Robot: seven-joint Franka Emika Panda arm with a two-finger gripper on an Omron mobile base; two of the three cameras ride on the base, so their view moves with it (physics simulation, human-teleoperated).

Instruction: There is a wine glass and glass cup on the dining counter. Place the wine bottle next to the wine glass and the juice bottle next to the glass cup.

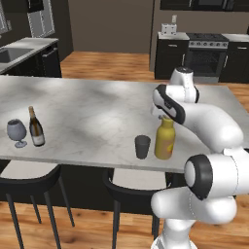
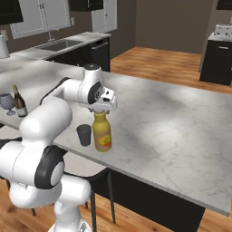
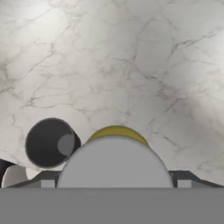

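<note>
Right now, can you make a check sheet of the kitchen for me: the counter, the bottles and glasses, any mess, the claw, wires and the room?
Surface: dining counter, grey-white marble top, dark base.
Wine bottle: upright, close beside the wine glass, near the counter's front edge.
Juice bottle: upright, right beside the glass cup; partly overlapping it in the hand view.
Clutter: nothing seen on the counter besides these four.
Claw: directly over the juice bottle's grey cap; whether the fingers grip it cannot be told.
Cables: nothing seen.
Surroundings: dark stools under the counter, sink and stove along the far walls, wooden floor.
</note>
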